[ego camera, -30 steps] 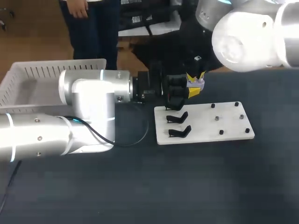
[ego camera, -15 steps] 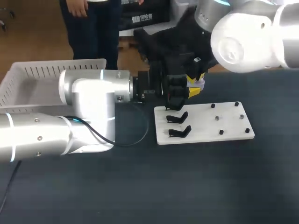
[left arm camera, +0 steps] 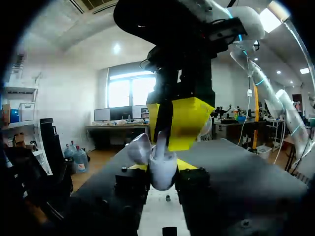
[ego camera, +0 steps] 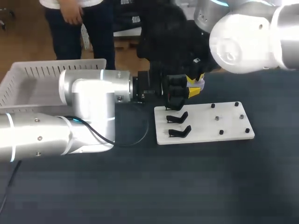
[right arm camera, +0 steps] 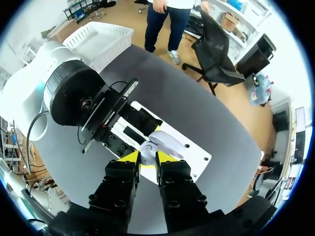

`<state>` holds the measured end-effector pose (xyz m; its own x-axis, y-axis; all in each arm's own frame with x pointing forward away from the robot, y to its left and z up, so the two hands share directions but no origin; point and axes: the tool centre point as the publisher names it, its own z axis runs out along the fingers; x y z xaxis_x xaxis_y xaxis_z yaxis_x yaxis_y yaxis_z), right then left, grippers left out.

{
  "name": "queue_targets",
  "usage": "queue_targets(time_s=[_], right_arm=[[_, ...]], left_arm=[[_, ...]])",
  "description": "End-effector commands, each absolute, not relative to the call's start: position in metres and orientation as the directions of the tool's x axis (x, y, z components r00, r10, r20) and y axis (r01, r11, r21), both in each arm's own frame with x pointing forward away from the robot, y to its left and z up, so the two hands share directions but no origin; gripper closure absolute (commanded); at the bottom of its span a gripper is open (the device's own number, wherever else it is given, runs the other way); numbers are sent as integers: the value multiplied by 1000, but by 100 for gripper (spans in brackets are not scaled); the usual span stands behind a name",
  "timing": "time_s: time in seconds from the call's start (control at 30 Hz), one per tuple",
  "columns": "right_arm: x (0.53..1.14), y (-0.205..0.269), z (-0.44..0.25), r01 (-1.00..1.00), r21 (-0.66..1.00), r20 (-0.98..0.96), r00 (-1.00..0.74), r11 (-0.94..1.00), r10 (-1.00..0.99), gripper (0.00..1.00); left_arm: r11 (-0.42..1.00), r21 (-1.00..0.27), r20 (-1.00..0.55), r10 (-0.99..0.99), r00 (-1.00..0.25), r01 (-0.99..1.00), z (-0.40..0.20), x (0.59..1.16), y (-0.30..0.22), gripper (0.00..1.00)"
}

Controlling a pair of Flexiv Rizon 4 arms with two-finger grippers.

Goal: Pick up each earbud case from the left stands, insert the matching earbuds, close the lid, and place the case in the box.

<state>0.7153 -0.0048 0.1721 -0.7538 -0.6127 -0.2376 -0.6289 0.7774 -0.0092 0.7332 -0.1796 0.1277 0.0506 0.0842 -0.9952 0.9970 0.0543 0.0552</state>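
My left gripper (ego camera: 191, 90) hovers over the far edge of the white stand board (ego camera: 205, 125), shut on an open white earbud case (ego camera: 199, 84). The left wrist view shows that case (left arm camera: 162, 178) upright between its fingers, lid (left arm camera: 139, 147) swung aside. My right gripper (ego camera: 195, 77) comes down from above onto the case. In the right wrist view its yellow tips (right arm camera: 147, 158) are shut on a small white earbud (right arm camera: 147, 148) right at the case's mouth. Whether the earbud sits in its socket is hidden.
Two black stands (ego camera: 177, 116) (ego camera: 180, 131) stand bare on the board's left half, and small black pegs (ego camera: 217, 118) dot its right half. A white slatted box (ego camera: 46, 77) sits at the table's back left, behind my left arm (ego camera: 88, 100).
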Motion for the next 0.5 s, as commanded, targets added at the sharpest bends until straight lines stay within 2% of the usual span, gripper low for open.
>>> queue_targets(time_s=[0.03,0.23,0.3,0.33,0.5], right_arm=[[717,-1,170,-631,-27,-226,-752,776,-619,100],[716,-2,168,-632,-53,-212,-750,773,-627,100],[716,-2,167,-632,-70,-208,-747,772,-631,82],[716,-2,167,-632,-70,-208,-747,772,-631,76],[716,-2,167,-633,-71,-209,-746,771,-632,73]], left_arm=[[65,60,-995,81,55,996,127,731,-180,100],[65,60,-995,81,55,996,127,731,-180,100],[65,60,-995,81,55,996,127,731,-180,100],[65,60,-995,81,55,996,127,731,-180,100],[65,60,-995,81,55,996,127,731,-180,100]])
